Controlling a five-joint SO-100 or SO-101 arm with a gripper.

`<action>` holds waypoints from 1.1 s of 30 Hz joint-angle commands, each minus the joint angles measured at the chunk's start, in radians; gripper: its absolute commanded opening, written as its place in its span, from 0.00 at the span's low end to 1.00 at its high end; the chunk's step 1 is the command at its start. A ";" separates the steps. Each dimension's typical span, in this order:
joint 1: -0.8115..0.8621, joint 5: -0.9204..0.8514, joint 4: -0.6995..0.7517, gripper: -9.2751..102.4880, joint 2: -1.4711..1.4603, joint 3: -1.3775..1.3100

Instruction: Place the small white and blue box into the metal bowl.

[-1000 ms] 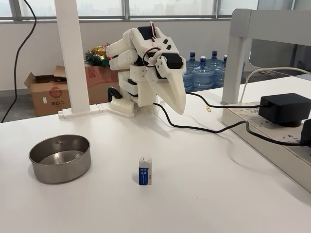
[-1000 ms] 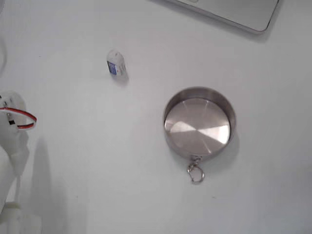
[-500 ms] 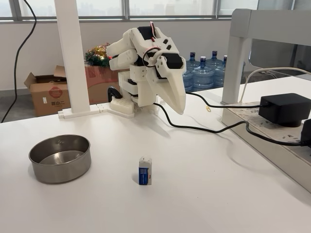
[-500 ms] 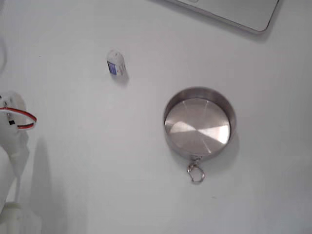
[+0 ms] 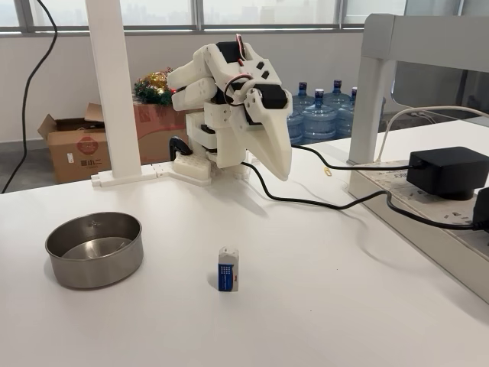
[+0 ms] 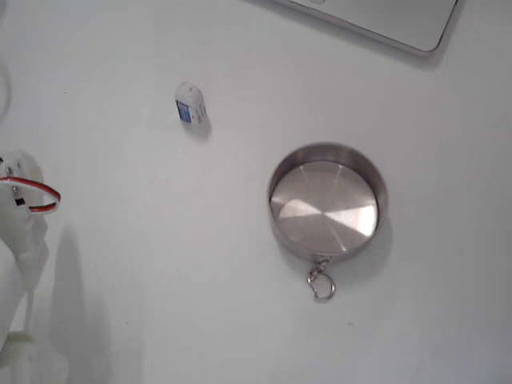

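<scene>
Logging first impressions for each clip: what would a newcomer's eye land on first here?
Probably the white arm folded up at the table's far side, its gripper pointing down, low over the surface. Next, the small white and blue box standing upright alone on the white table, with the empty metal bowl apart to its left in that fixed view.

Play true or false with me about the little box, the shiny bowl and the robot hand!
1. The little box stands on the table. True.
2. The bowl has the box inside it. False: the bowl is empty, and the box stands apart from it.
3. The robot hand is holding the box. False: it hangs above the table, far from the box, holding nothing.
4. A small ring hangs on the bowl's rim. True.
</scene>
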 commanded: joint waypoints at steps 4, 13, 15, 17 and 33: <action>0.023 0.002 -0.153 0.04 -0.023 0.015; 0.143 0.357 -0.482 0.04 -0.348 -0.089; 0.172 0.532 -0.577 0.04 -0.391 -0.087; 0.210 0.719 -0.673 0.05 -0.442 -0.069; 0.416 1.279 -1.025 0.05 -0.572 0.071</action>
